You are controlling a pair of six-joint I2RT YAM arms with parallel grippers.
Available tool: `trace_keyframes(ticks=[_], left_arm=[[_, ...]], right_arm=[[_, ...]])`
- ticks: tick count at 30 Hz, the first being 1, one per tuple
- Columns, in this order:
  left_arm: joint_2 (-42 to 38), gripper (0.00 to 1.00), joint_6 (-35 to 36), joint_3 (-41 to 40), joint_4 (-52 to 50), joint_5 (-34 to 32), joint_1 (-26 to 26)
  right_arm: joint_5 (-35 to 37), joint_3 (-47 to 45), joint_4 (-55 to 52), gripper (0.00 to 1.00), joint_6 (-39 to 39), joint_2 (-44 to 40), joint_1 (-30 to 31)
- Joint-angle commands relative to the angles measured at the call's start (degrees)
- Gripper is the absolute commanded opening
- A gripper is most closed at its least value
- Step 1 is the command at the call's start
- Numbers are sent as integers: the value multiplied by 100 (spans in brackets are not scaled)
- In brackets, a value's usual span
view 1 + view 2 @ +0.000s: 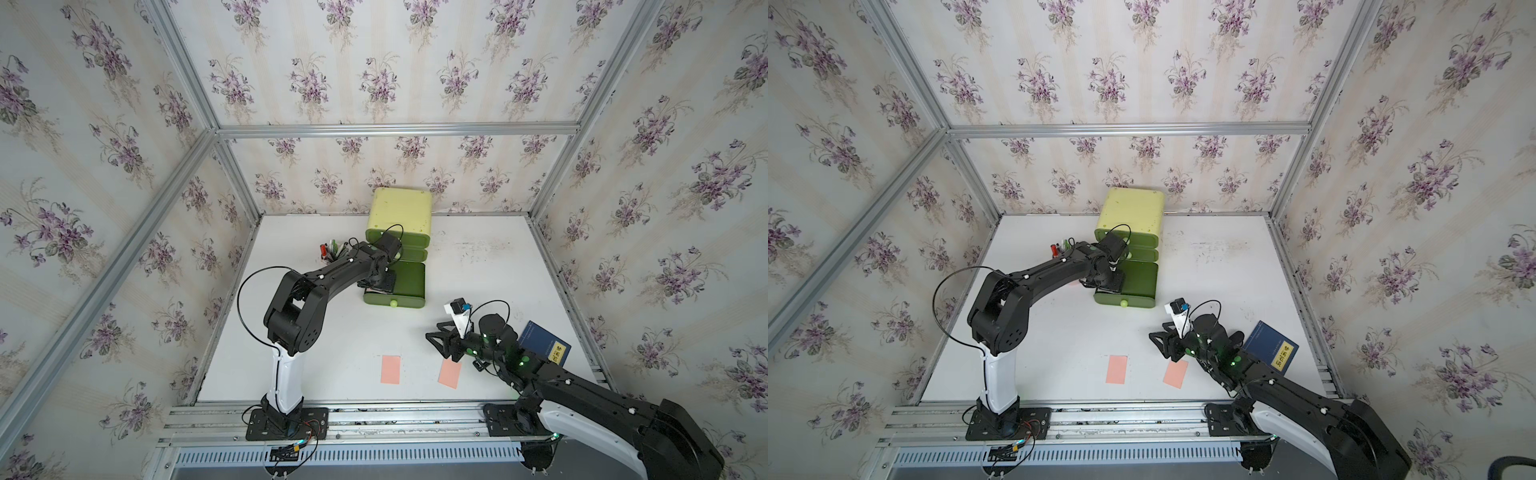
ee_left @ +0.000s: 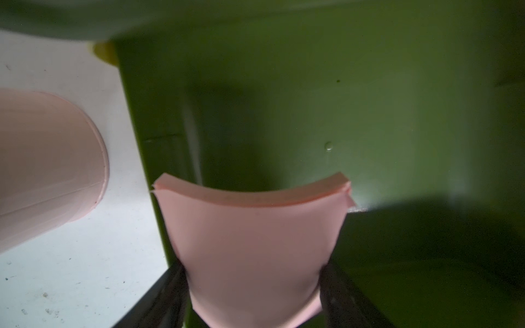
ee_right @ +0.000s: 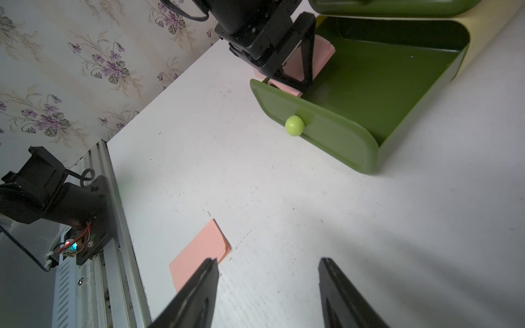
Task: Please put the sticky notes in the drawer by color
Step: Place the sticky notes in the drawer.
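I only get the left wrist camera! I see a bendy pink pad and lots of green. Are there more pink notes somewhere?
Observer: Yes, two pink sticky notes lie flat on the white table, toward the front.
Kid: What's all the green stuff?
Observer: Your pink pad is over the bottom drawer, which is pulled out. The two drawers above are shut.
Kid: What's the other arm doing?
Observer: The right gripper is open and empty, near those two notes.
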Motion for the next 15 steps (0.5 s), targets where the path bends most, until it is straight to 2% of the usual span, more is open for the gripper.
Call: trace_keyframes(ticks=[1, 15], left_arm=[[25, 71, -80, 52, -8, -71, -2], [27, 79, -128, 97, -92, -189, -12]], right_arm=[[50, 17, 161, 61, 0, 43, 6], [65, 32, 200, 61, -33, 121, 1]])
